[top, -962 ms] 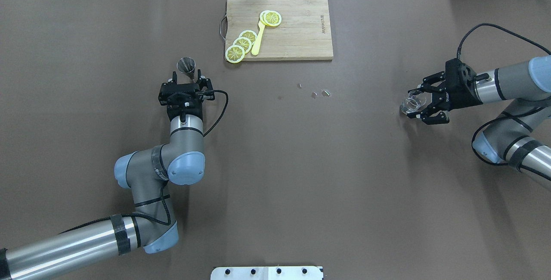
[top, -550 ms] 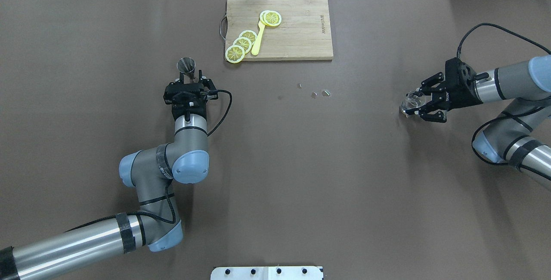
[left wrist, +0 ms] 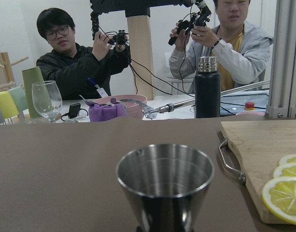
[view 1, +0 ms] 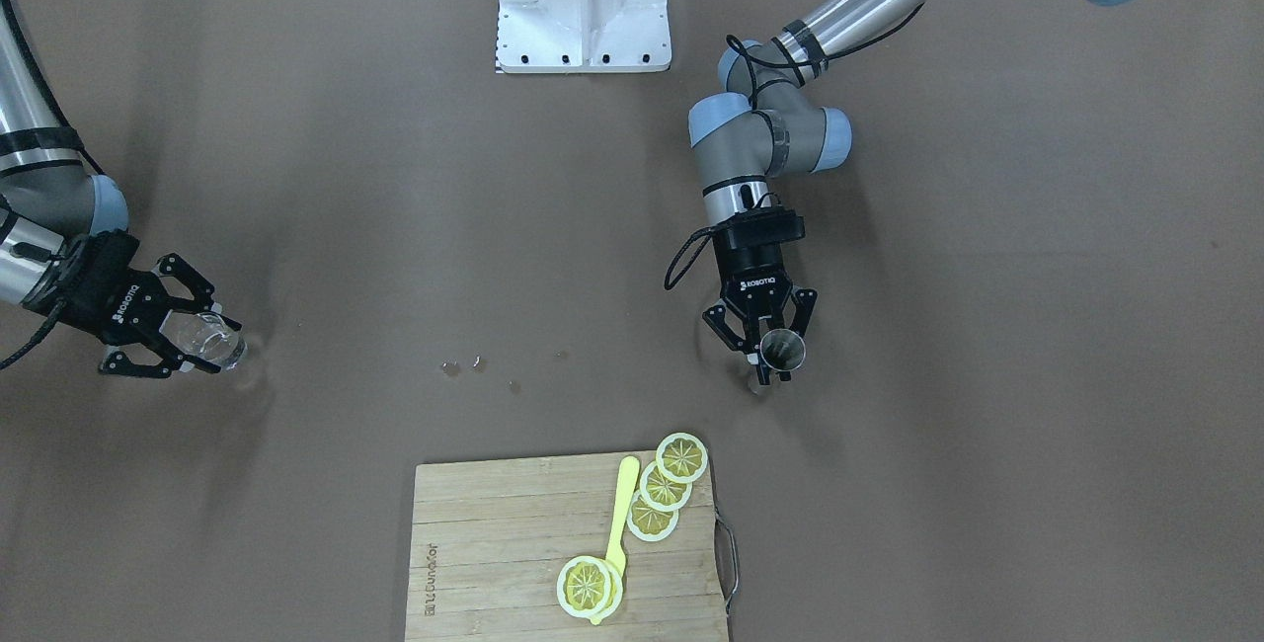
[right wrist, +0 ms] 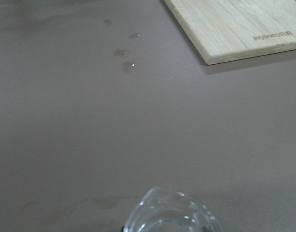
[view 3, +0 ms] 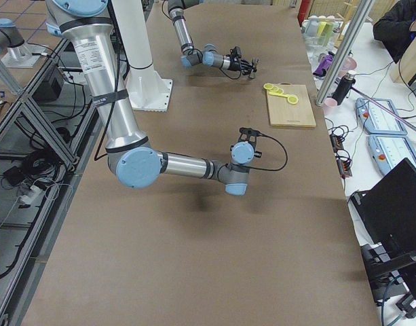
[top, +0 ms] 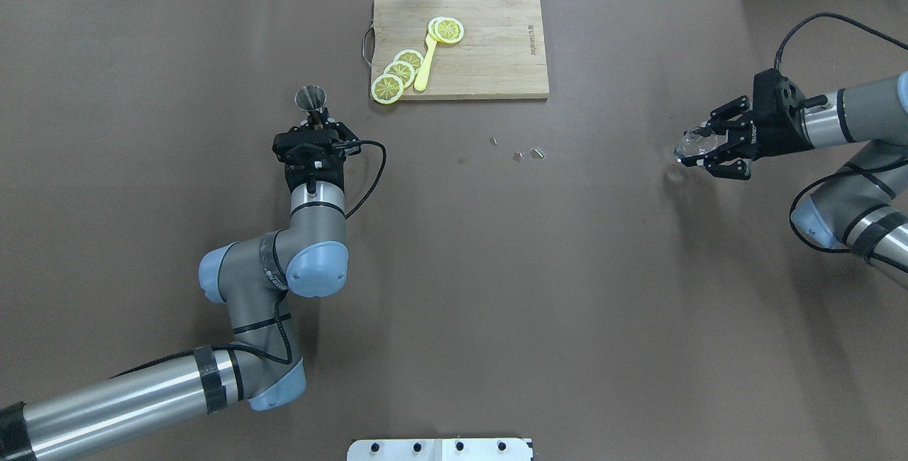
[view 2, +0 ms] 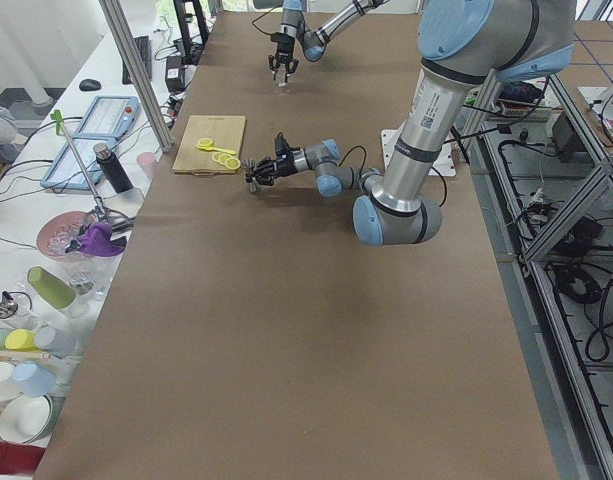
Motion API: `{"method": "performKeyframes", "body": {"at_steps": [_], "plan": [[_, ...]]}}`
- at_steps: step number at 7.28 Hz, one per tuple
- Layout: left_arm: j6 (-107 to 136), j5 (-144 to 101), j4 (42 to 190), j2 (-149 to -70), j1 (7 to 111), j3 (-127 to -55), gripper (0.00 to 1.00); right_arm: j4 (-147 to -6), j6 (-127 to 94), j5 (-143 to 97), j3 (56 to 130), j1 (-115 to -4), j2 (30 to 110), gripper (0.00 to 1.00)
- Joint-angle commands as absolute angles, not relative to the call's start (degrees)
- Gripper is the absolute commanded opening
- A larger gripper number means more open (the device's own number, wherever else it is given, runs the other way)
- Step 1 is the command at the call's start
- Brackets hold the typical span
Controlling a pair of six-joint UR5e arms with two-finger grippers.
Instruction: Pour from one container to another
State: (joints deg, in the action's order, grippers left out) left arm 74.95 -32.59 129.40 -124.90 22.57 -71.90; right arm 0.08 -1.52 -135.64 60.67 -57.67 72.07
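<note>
Over the brown table [top: 496, 269], the left gripper [top: 314, 126] is clamping the steel jigger [top: 310, 98] near the cutting board [top: 489, 57] while the right gripper [top: 700, 149], well apart, is gripping the clear glass cup [top: 690, 142] just off the surface, likely risking a spill or slip if the slick glass tilts in transit.

The right gripper [top: 700, 147] now clamps the glass cup [top: 689, 142] and holds it off the desk, nearer the far edge. The left gripper [top: 316, 122] reaches farther forward around the jigger [top: 310, 98].
</note>
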Motion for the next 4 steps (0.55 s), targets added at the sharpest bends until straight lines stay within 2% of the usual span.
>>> {"method": "performKeyframes", "body": {"at_steps": [1, 4], "plan": [[72.5, -32.5, 129.5, -126.6, 22.7, -74.6, 0.00, -2.6, -1.5, -135.7, 62.2, -58.8, 71.8, 0.00], [63.0, -32.6, 130.2, -127.7, 22.3, -76.5, 0.00, -6.1, -1.6, -135.8, 62.7, -60.3, 67.6, 0.00]]}}
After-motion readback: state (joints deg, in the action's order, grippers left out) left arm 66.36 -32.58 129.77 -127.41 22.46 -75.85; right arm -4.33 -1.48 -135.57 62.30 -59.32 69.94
